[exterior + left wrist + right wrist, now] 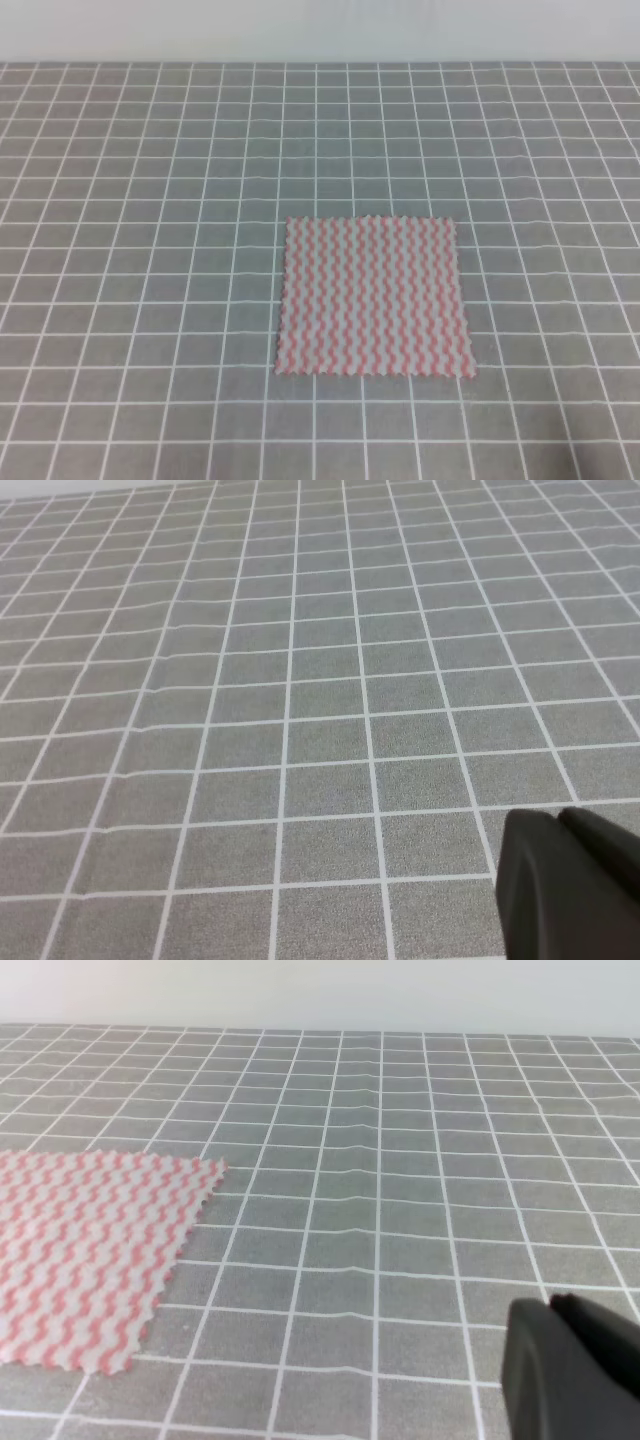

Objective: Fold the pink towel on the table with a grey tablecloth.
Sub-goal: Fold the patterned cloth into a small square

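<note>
The pink towel [374, 297] lies flat and unfolded, a square of pink-and-white zigzag stripes, just right of the middle of the table with a grey tablecloth [150, 200]. In the right wrist view the pink towel [85, 1255] fills the left side, one corner pointing right. No gripper shows in the exterior high view. A black part of the left gripper [570, 885] sits in the lower right corner of the left wrist view, over bare grid cloth [300, 700]. A similar black part of the right gripper [570, 1370] shows at lower right, well apart from the towel. Both wrist views show the tips of the jaws, close together.
The grey grid cloth [420, 1160] has slight ripples running across it right of the towel. A pale wall [320, 30] borders the table's far edge.
</note>
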Tool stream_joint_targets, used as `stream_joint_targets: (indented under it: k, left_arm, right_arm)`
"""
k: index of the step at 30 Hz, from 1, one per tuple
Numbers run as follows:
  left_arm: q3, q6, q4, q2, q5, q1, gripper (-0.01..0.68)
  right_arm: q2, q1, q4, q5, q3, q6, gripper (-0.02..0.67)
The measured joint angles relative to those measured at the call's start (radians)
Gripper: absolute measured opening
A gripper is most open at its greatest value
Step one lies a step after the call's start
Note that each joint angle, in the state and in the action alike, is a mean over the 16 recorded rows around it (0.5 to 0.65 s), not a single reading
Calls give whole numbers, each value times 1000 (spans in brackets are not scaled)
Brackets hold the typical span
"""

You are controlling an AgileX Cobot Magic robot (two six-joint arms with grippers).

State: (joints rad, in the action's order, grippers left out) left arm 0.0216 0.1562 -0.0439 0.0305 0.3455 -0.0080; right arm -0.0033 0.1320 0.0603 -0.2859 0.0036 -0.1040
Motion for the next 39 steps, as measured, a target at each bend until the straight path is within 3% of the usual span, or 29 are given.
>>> stream_joint_targets:
  k: [39]
  left_arm:
    - [-6, 0, 0, -11, 5, 0, -3]
  right_arm:
    - [-7, -1, 0, 7, 14, 0, -17]
